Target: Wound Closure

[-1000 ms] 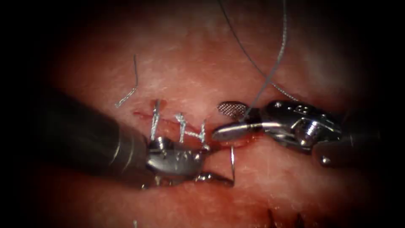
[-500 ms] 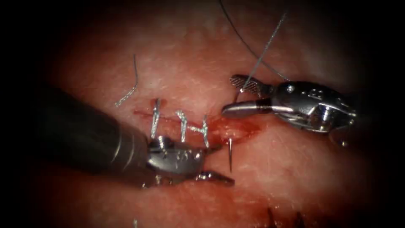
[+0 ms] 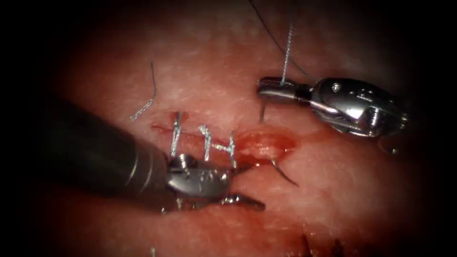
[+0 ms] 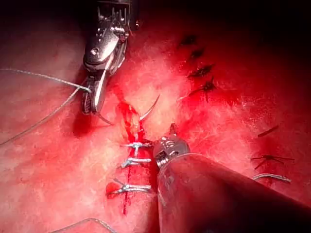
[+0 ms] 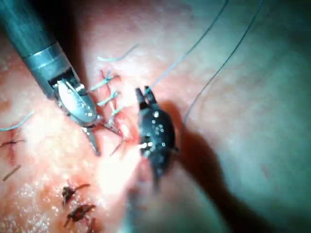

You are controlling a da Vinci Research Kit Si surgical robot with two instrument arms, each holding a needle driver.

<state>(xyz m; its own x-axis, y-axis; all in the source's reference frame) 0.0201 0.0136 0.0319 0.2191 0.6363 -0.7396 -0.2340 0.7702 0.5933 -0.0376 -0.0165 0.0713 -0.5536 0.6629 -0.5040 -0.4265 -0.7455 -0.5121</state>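
Note:
The cut (image 3: pixel 264 143) runs across the tissue, gaping and wet with red fluid at its right end. The curved needle (image 3: pixel 284 175) passes through the tissue under that open end. Its tip lies on the near side, and its tail rises on the far side. My right tool (image 3: pixel 273 90) is shut on the needle near the tail, seen also from the left wrist (image 4: pixel 95 104). Thread (image 3: pixel 285 57) runs up from those jaws. My left tool (image 3: pixel 253 186) stands open just left of the needle's tip and holds nothing.
Three finished stitches (image 3: pixel 205 142) cross the cut to the left of the needle. A cut end of thread (image 3: pixel 148 101) lies on the tissue beyond them. Dark older stitch marks (image 4: pixel 201 73) dot the near tissue. The left shaft (image 3: pixel 85 152) covers the lower left.
My right tool rose from the cut's edge to the far side and shut on the needle's tail. The needle's tip swung from upright to slanting right. My left tool stayed put.

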